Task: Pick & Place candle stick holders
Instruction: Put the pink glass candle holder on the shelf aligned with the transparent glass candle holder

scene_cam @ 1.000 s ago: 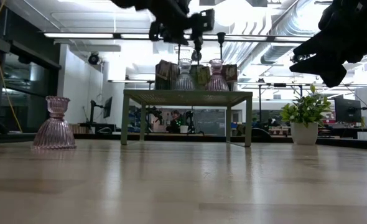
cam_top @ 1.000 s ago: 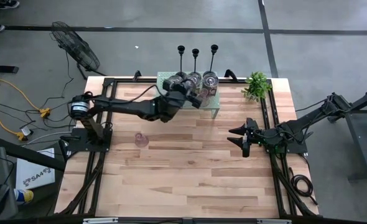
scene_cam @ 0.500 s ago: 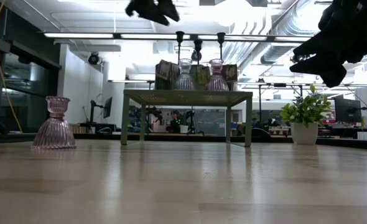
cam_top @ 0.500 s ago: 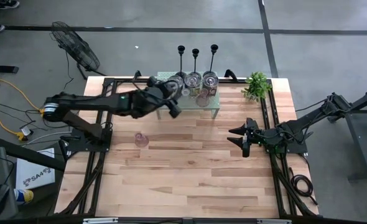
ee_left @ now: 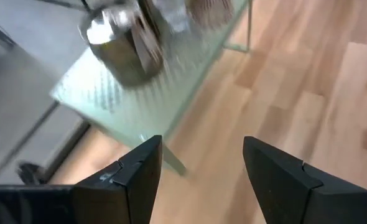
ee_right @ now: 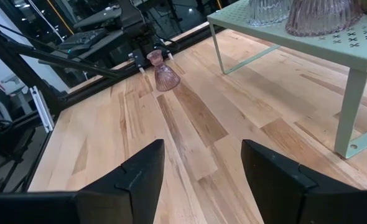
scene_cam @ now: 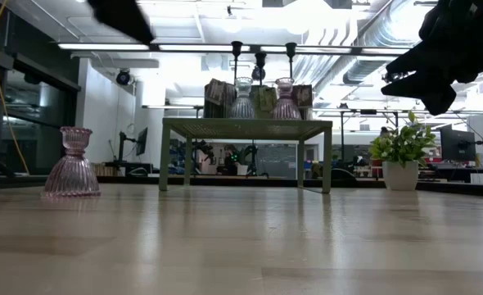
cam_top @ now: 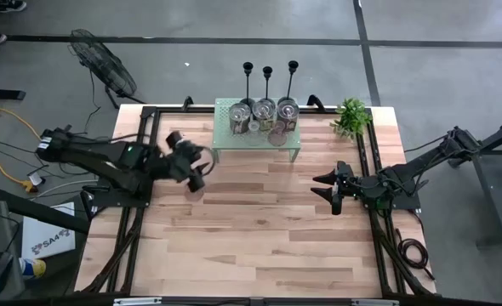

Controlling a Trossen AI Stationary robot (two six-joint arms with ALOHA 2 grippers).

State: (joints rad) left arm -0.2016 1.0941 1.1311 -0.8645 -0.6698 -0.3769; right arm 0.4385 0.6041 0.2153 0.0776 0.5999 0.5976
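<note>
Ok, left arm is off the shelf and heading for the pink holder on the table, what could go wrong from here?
1. The pink holder stands alone on a narrow top over a flared base; the part-open left gripper, still high and off to one side, could tip it if it comes down off-centre.
2. The green shelf is crowded with holders, so placing another risks knocking a neighbour.
3. The black candlesticks on the shelf look easy to topple.

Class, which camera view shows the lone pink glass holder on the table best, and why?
The low view: the pink glass holder stands upright in full side profile. The right wrist view shows it small and distant; in the high view the left arm covers it; the left wrist view misses it.
</note>
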